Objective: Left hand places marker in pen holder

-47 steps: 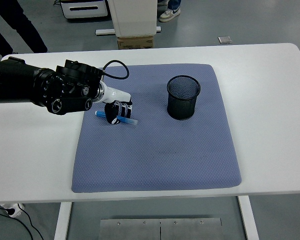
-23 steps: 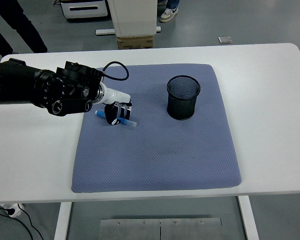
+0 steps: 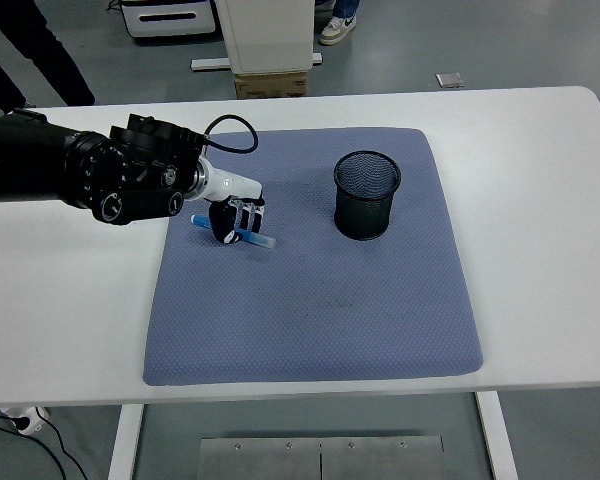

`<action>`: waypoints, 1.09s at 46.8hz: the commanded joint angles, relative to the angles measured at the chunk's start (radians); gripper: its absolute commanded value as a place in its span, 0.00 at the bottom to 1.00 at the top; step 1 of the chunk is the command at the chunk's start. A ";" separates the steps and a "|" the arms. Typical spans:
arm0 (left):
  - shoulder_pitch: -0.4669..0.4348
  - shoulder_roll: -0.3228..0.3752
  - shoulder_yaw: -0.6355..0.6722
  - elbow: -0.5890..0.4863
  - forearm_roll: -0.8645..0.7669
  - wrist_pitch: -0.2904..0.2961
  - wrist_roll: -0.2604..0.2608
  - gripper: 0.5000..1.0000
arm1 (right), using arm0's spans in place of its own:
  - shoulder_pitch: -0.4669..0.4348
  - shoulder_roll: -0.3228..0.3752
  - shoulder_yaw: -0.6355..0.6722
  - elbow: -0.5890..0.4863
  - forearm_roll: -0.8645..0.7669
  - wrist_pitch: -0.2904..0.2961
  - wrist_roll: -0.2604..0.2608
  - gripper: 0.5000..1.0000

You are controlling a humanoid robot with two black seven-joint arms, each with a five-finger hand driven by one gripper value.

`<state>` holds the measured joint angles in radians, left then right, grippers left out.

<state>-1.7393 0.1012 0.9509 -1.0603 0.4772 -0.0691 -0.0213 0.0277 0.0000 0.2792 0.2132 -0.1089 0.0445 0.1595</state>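
Note:
A blue marker (image 3: 256,238) lies across the fingers of my left hand (image 3: 232,222), over the left part of the blue-grey mat (image 3: 310,300). The fingers are curled around the marker's middle; its two ends stick out left and right of the hand. The hand seems slightly raised off the mat. A black mesh pen holder (image 3: 366,194) stands upright on the mat's upper right part, well to the right of the hand. My left arm (image 3: 90,175) reaches in from the left edge. My right arm is out of view.
The mat lies on a white table (image 3: 540,200). A cardboard box (image 3: 271,84) and a white stand sit behind the table's far edge. A person's legs (image 3: 20,50) show at the top left.
My left hand with the marker has risen slightly. The pen holder has not moved.

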 commanded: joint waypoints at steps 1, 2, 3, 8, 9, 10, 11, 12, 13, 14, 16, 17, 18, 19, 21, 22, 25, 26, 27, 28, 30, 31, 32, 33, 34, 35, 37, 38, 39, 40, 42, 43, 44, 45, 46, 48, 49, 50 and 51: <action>-0.005 0.002 -0.004 0.000 0.000 0.000 0.000 0.01 | 0.000 0.000 0.000 0.000 0.000 0.000 0.000 1.00; -0.006 0.002 -0.004 0.000 0.000 0.000 0.000 0.01 | 0.001 0.000 0.000 0.000 0.000 0.000 0.000 1.00; -0.006 0.002 -0.004 0.000 0.000 0.000 0.000 0.01 | 0.001 0.000 0.000 0.000 0.000 0.000 0.000 1.00; -0.037 0.002 -0.011 0.002 -0.002 -0.002 0.000 0.01 | 0.000 0.000 0.000 0.000 0.000 0.000 0.000 1.00; -0.042 0.002 -0.014 0.002 -0.003 -0.002 0.000 0.01 | 0.000 0.000 0.000 0.000 0.000 0.000 0.000 1.00; -0.045 0.002 -0.017 0.002 -0.003 -0.002 0.000 0.01 | 0.000 0.000 0.000 0.000 0.000 0.000 0.000 1.00; -0.048 0.002 -0.021 0.003 -0.005 -0.002 0.000 0.01 | 0.000 0.000 0.000 0.000 0.000 0.000 0.000 1.00; -0.049 0.002 -0.027 0.003 -0.005 -0.002 0.000 0.01 | 0.000 0.000 0.000 0.000 0.000 0.000 0.000 1.00; -0.049 0.002 -0.034 0.005 -0.005 -0.002 0.000 0.01 | 0.000 0.000 0.000 0.000 0.000 0.000 0.000 1.00; -0.051 0.002 -0.041 0.010 -0.006 -0.002 0.000 0.01 | 0.000 0.000 0.000 0.000 0.000 0.000 0.000 1.00; -0.055 0.002 -0.055 0.013 -0.006 -0.002 0.000 0.01 | 0.000 0.000 0.000 0.000 0.000 0.000 0.000 1.00; -0.058 0.002 -0.060 0.014 -0.006 -0.002 0.000 0.01 | 0.000 0.000 0.000 0.000 0.000 0.000 0.000 1.00; -0.062 0.002 -0.064 0.016 -0.006 -0.002 0.000 0.01 | 0.000 0.000 0.000 0.000 0.000 0.000 0.000 1.00; -0.065 0.000 -0.069 0.016 -0.006 -0.002 0.000 0.01 | 0.000 0.000 0.000 0.000 0.000 0.000 0.000 1.00; -0.066 0.000 -0.070 0.016 -0.006 -0.003 0.000 0.01 | 0.000 0.000 0.000 0.000 0.000 0.000 0.000 1.00; -0.075 0.000 -0.080 0.016 -0.008 -0.003 0.000 0.01 | 0.000 0.000 0.000 0.000 0.000 0.000 0.000 1.00; -0.088 0.000 -0.086 0.017 -0.008 -0.003 0.000 0.01 | 0.000 0.000 0.000 0.000 0.000 0.000 0.000 1.00; -0.097 -0.002 -0.095 0.017 -0.009 -0.003 0.000 0.01 | 0.000 0.000 0.000 0.000 0.000 0.000 0.000 1.00; -0.100 -0.002 -0.100 0.017 -0.011 -0.003 -0.002 0.01 | 0.000 0.000 0.000 0.000 0.000 0.000 0.000 1.00; -0.106 -0.002 -0.103 0.017 -0.011 -0.003 0.000 0.01 | 0.000 0.000 0.000 0.000 0.000 0.000 0.000 1.00; -0.112 -0.002 -0.113 0.017 -0.012 -0.003 0.000 0.01 | 0.000 0.000 0.000 0.000 0.000 0.000 0.000 1.00; -0.112 -0.002 -0.116 0.017 -0.014 -0.003 0.000 0.01 | 0.000 0.000 0.000 0.000 0.000 0.000 0.000 1.00; -0.114 -0.002 -0.123 0.017 -0.014 -0.003 0.000 0.01 | 0.000 0.000 0.000 0.000 0.000 0.000 0.000 1.00; -0.115 -0.002 -0.127 0.017 -0.014 -0.003 0.000 0.01 | 0.000 0.000 0.000 0.000 0.000 0.000 0.000 1.00; -0.115 -0.002 -0.127 0.017 -0.014 -0.003 0.000 0.01 | 0.000 0.000 0.000 0.000 0.000 0.000 0.000 1.00; -0.123 -0.002 -0.141 0.017 -0.014 -0.002 0.000 0.01 | 0.000 0.000 0.000 0.000 0.000 0.000 0.000 1.00; -0.127 -0.002 -0.150 0.017 -0.014 -0.002 0.000 0.01 | 0.000 0.000 0.000 0.000 0.000 0.000 0.000 1.00; -0.128 -0.002 -0.150 0.017 -0.014 -0.002 0.000 0.01 | 0.000 0.000 0.000 0.000 0.000 0.000 0.000 1.00; -0.128 -0.002 -0.150 0.017 -0.014 -0.002 0.000 0.01 | 0.000 0.000 0.000 0.000 0.000 0.000 0.000 1.00; -0.129 -0.002 -0.178 0.031 -0.014 -0.002 0.000 0.01 | 0.000 0.000 0.000 0.000 0.000 0.000 0.000 1.00; -0.128 -0.003 -0.190 0.037 -0.014 0.000 0.000 0.01 | 0.000 0.000 0.000 0.000 0.000 0.000 0.000 1.00; -0.128 -0.003 -0.190 0.037 -0.014 0.000 0.000 0.01 | 0.000 0.000 0.000 0.000 0.000 0.000 0.000 1.00; -0.128 -0.003 -0.208 0.039 -0.014 0.000 0.000 0.01 | 0.000 0.000 0.000 0.000 0.000 0.000 0.000 1.00; -0.128 -0.003 -0.216 0.039 -0.015 0.000 0.000 0.01 | 0.000 0.000 0.000 0.000 0.000 0.000 0.000 1.00; -0.128 -0.003 -0.224 0.040 -0.015 0.000 0.000 0.01 | 0.000 0.000 0.000 0.000 0.000 0.000 0.000 1.00; -0.128 -0.005 -0.232 0.040 -0.015 0.000 0.000 0.01 | 0.000 0.000 0.000 0.000 0.000 0.000 0.000 1.00; -0.124 -0.003 -0.253 0.040 -0.015 0.000 0.000 0.01 | 0.000 0.000 0.000 0.000 0.000 0.000 0.000 1.00; -0.124 -0.003 -0.253 0.040 -0.015 0.000 0.000 0.01 | 0.000 0.000 0.000 0.000 0.000 0.000 0.000 1.00; -0.127 -0.005 -0.270 0.040 -0.015 0.002 0.000 0.01 | 0.000 0.000 0.000 0.000 0.000 0.000 0.000 1.00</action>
<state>-1.8651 0.0973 0.7031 -1.0199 0.4616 -0.0690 -0.0214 0.0278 0.0000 0.2791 0.2131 -0.1089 0.0443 0.1595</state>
